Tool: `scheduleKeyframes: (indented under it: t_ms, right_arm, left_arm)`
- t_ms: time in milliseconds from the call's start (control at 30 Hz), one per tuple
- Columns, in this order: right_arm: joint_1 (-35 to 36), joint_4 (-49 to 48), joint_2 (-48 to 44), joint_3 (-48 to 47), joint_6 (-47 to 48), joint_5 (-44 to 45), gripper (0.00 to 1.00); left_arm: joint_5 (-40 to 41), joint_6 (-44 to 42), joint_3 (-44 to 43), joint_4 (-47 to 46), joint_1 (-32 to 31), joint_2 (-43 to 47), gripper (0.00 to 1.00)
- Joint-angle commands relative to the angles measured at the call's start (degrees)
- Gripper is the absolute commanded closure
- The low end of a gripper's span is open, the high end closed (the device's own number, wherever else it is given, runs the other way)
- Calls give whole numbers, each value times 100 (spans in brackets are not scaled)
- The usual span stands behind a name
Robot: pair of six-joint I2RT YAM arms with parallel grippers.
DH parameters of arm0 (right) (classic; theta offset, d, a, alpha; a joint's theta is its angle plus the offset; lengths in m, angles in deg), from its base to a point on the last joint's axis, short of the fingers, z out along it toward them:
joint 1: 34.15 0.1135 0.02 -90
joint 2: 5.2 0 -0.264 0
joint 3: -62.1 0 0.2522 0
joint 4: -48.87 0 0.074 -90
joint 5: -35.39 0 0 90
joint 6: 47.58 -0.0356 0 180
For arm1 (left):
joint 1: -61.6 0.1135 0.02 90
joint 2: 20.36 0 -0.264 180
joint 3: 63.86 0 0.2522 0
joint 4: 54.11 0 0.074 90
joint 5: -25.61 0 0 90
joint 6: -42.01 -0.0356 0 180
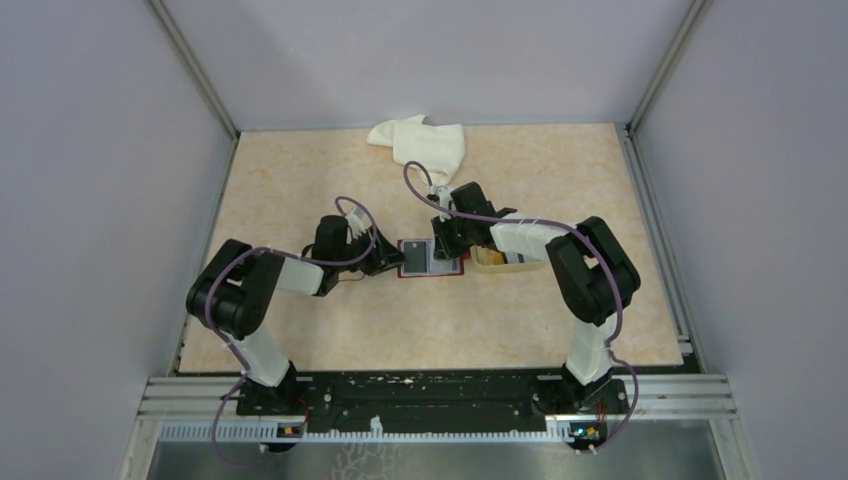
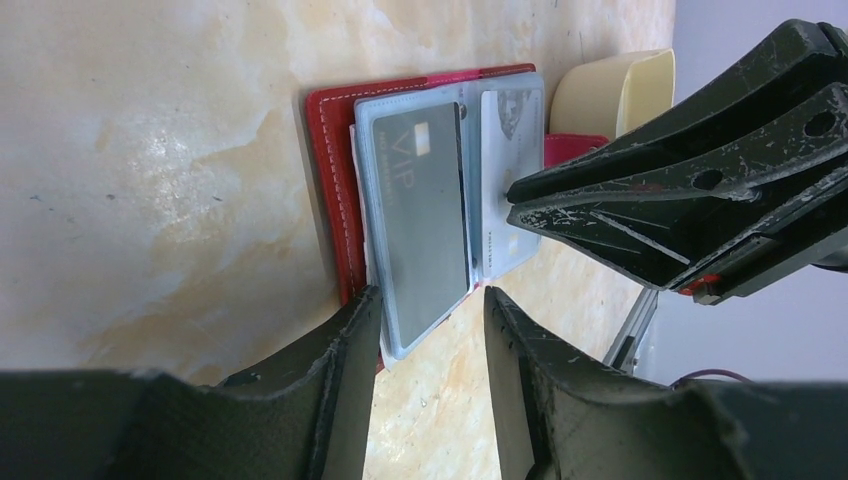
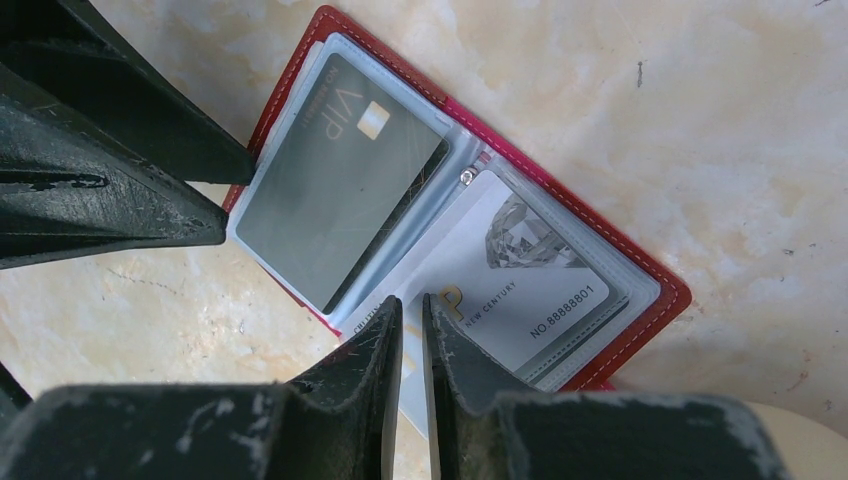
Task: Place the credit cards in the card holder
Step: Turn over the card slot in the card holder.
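Note:
The dark red card holder (image 1: 432, 258) lies open and flat at the table's middle, showing clear sleeves (image 3: 440, 200). A grey VIP card (image 3: 335, 180) sits in its left sleeve. A white numbered card (image 3: 530, 290) sits in its right sleeve. My right gripper (image 3: 411, 305) is shut, with its tips pressed down on this white card. My left gripper (image 2: 425, 300) is open and empty, its fingers straddling the corner of the grey card's sleeve.
A beige tray (image 1: 497, 262) stands right of the card holder, under my right arm; its rim also shows in the left wrist view (image 2: 610, 90). A white cloth (image 1: 420, 142) lies crumpled at the table's far edge. The two grippers are close together over the holder.

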Motion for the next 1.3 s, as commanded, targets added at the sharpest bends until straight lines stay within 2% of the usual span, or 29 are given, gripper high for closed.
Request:
scheduleKeyframes:
  t_ms: [0,167,533,1033,1267]
  right_arm:
    - [10,20,105,-233,-12,48,87]
    - [6,37,100,-239,-7,39,86]
    - [5,52,30,-254,-28,-63,87]
    - [-216,-23,-395,-216,-106,-611,85]
    - [-339,-101,-462,-196,-266,-1069,83]
  left_arm:
    - [-77,-123,-197,-51,-41,-124,51]
    - [-145,-143,-253,-14,-95,-163,51]
    - [-372,38,-277,-234,-206,-69,59]
    - [-373,-5,-240,-137,-214,363,56]
    - [-574,106,-287,-368,-246,223,57]
